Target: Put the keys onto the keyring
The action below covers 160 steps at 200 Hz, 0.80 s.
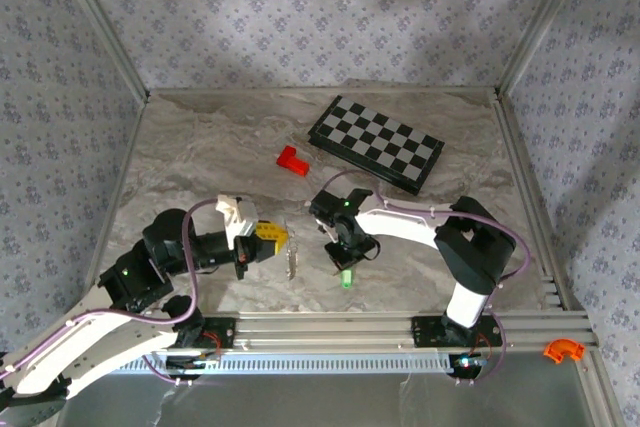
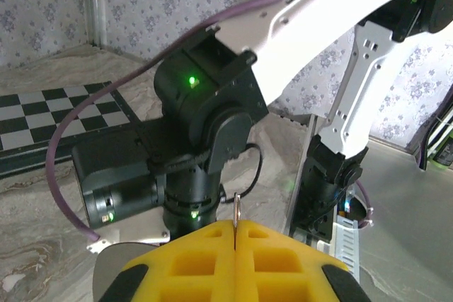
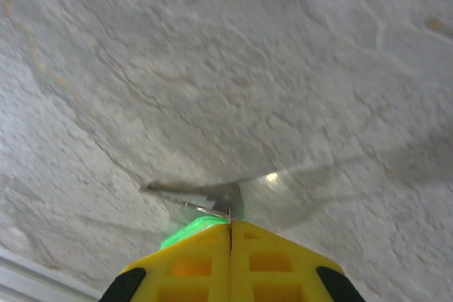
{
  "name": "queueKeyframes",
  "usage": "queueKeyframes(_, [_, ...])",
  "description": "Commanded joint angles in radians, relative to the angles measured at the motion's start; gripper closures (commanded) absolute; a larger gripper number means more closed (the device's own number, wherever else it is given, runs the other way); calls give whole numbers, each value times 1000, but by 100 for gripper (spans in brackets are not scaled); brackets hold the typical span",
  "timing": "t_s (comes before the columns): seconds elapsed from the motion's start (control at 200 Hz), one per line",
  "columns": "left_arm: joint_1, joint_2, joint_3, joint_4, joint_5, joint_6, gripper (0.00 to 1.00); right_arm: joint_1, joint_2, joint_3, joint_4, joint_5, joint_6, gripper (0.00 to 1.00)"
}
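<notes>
Top external: left jaws tight on keyring (image 1: pixel 290 259), right jaws tight on green key (image 1: pixel 345 278).

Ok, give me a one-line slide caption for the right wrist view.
Right gripper, jaws shut on the green key, above the marbled table.

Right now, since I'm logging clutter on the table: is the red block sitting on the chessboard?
No, the red block lies on the marbled tabletop beside the chessboard, apart from its edge.

Glossy white link shells (image 1: pixel 400 222) meet black rounded joint housings (image 2: pixel 205 97) bearing small green lights (image 2: pixel 191 80). Purple cables (image 2: pixel 53 167) loop alongside; the plastic fingers (image 2: pixel 191 259) are yellow, grid-moulded.
</notes>
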Motion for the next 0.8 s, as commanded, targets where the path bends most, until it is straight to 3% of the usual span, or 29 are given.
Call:
queueKeyframes(0.0, [-5, -17, -9, 41, 3, 33, 100, -18, -2, 63, -166, 20, -53, 100])
queueKeyframes(0.32, [-5, -40, -52, 67, 16, 56, 100, -70, 87, 172, -290, 33, -134, 100])
queueKeyframes(0.795, [-6, -28, -69, 104, 28, 56, 100, -125, 127, 141, -242, 16, -184, 100])
